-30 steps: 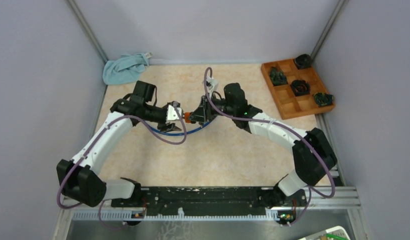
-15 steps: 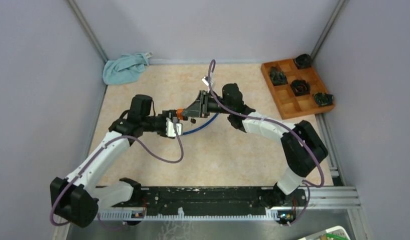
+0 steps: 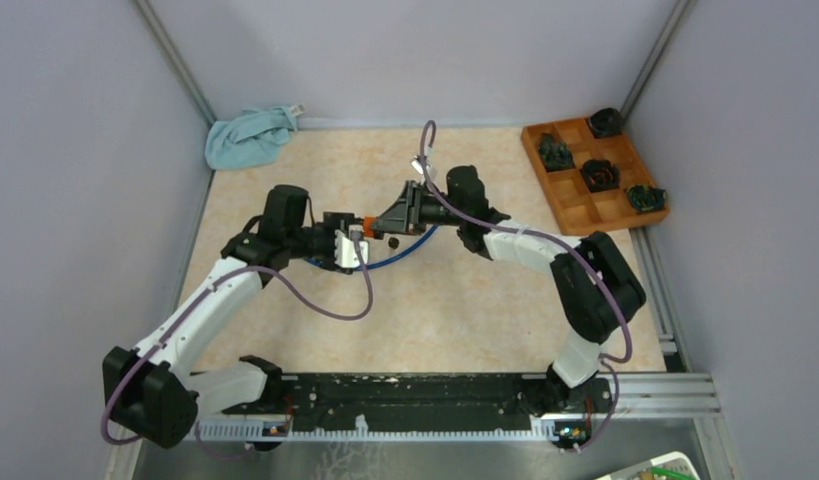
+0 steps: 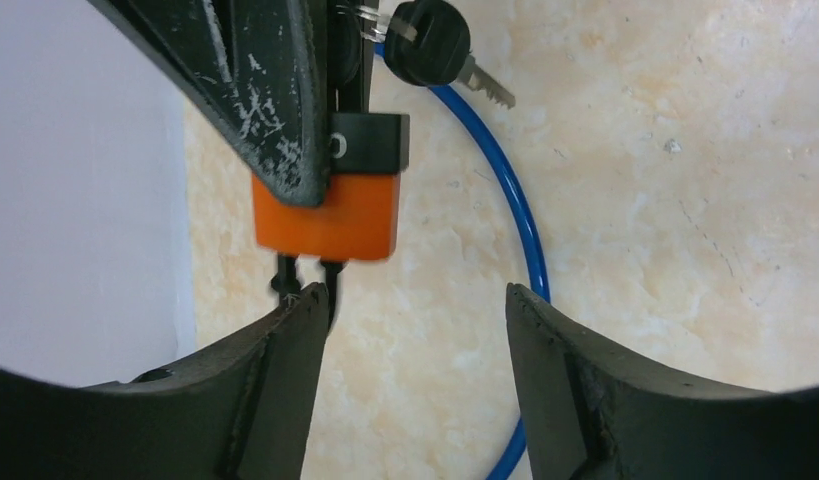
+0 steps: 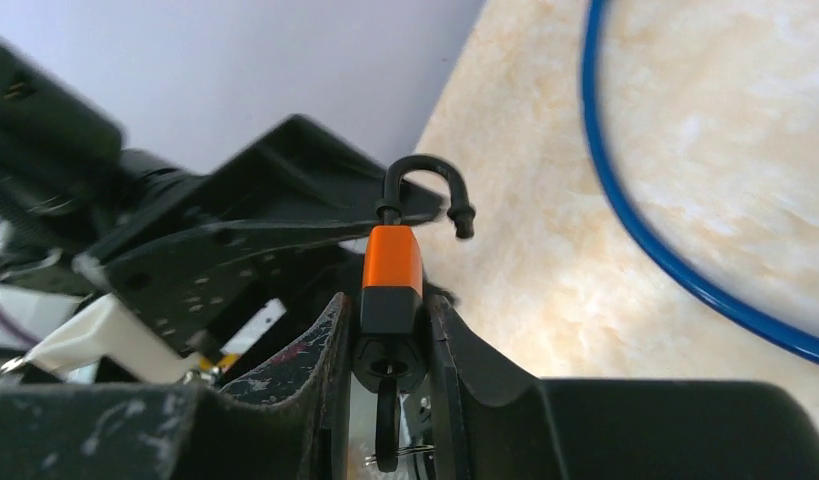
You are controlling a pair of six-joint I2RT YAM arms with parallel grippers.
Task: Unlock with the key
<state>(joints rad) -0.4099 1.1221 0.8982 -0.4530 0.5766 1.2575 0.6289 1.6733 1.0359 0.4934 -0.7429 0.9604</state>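
Starting at the near edge, a black mounting rail (image 3: 415, 390) carries the 2 arm bases. Beyond it lies the table (image 3: 435, 310), a beige, marbled surface, and both arms bend inward to meet over its middle.

The left gripper (image 4: 413, 300) has its fingers spread wide with only bare tabletop between them. The orange padlock (image 4: 330, 210) hangs just beyond its left finger (image 4: 275, 390).

The right gripper (image 5: 390, 300) is clamped on the padlock's black lower body. In the right wrist view the shackle (image 5: 425, 180) stands up from the orange part with its free end out of the body, so the lock is open. A black key (image 5: 387, 365) head shows at the base of the lock between the fingers; how deep it sits cannot be told. A spare key (image 4: 435, 55) on a ring juts out beside the lock.

A blue cable (image 3: 395, 258) curves across the table under the 2 grippers.

Farther back, a crumpled teal cloth (image 3: 247, 137) lies in the far left corner. A wooden tray (image 3: 610, 224) with square compartments sits at the far right, holding 4 dark objects (image 3: 599, 174).

Plain lilac-grey walls (image 3: 405, 50) close the space on 3 sides.
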